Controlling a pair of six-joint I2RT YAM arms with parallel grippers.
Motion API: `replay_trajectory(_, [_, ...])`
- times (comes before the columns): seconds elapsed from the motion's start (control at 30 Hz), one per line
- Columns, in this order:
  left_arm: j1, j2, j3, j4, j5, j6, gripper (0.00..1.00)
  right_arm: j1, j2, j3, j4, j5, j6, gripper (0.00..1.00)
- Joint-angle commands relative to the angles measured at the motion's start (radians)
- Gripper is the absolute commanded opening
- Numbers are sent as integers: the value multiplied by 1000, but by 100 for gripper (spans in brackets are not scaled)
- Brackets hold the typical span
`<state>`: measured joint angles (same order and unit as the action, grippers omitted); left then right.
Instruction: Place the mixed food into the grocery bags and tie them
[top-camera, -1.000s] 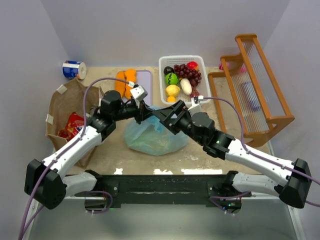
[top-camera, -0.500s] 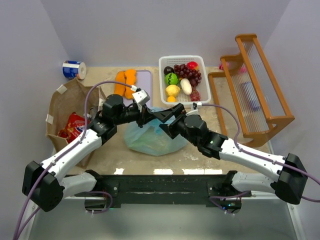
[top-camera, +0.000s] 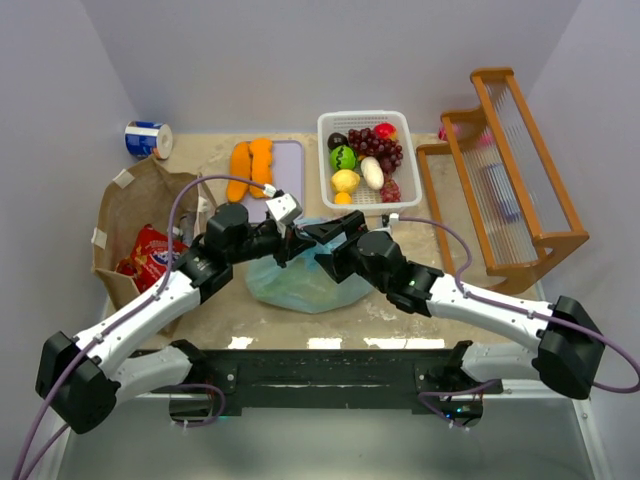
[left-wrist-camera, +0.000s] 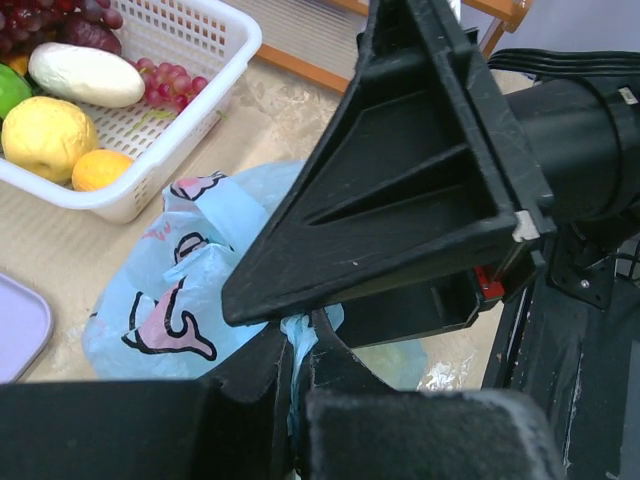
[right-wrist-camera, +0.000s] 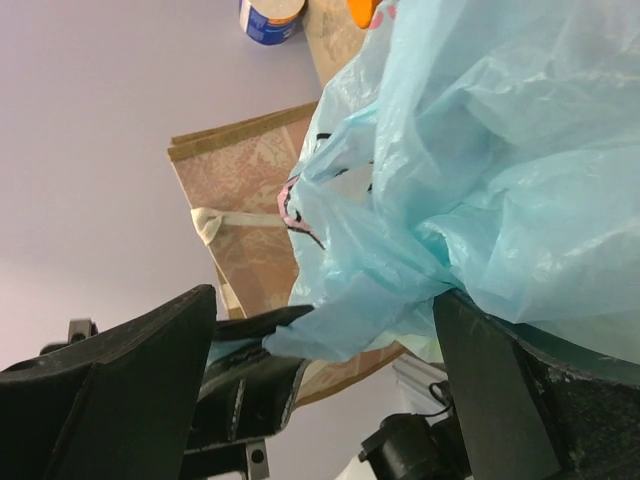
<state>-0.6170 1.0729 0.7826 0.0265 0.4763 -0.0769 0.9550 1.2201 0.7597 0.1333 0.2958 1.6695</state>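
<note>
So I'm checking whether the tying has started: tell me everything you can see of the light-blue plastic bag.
The light-blue plastic bag is thin, translucent, crinkled film printed with pink-and-black cartoon figures. It sits bulging on the table, with something yellowish showing faintly through. Its gathered top is drawn up into a twisted strand pinched in the shut left gripper. The open right gripper straddles that raised film; contact is unclear. No knot is visible.

Off-task stuff, top view: white slotted basket (top-camera: 322, 150) upper centre; lilac board (top-camera: 289, 160) just left of it, two orange slabs (top-camera: 250, 166) lying on its left side; blue-and-white can (top-camera: 148, 139) upper left; wooden rack (top-camera: 528, 160) along right side. All on the beige counter (top-camera: 230, 300).
</note>
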Motion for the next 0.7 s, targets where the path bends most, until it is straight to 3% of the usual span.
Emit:
replay_trajectory(0.0, [-27, -54, -9, 62, -71, 42, 0, 2, 2, -13, -41, 3, 91, 93])
replay_trajectory(0.4, [-81, -80, -37, 93, -93, 39, 0, 2, 61, -48, 60, -3, 177, 87])
replay_trajectory(0.67, [-124, -99, -65, 96, -107, 25, 0, -4, 120, -37, 156, 26, 191, 76])
